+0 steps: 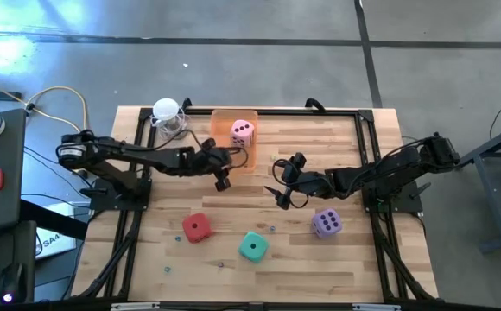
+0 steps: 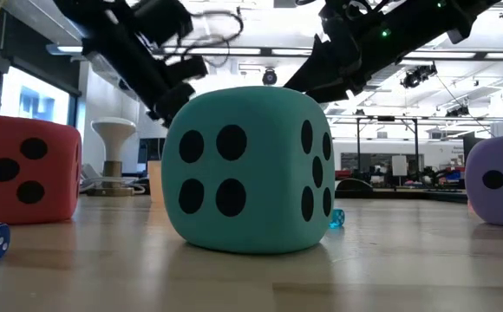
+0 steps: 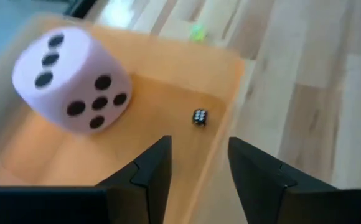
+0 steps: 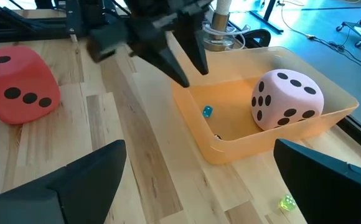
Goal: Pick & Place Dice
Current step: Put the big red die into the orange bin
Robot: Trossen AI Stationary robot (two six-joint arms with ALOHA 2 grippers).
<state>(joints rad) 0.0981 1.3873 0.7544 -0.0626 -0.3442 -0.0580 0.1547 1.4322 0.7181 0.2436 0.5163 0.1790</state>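
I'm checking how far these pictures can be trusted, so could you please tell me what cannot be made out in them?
- Low view: the teal die fills the middle and hides the orange tray and pink die.
- Low view: red die and purple die are cut off by the edges.
- Left wrist view: a tiny dark die in the tray, pips too small.

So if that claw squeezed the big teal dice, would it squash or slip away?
The teal dice looks like soft foam with rounded corners, so it would probably give a little and feel light. Its matte skin should grip rather than slip. Sitting flat on the wooden table, a push would more likely slide or tumble it than roll it.
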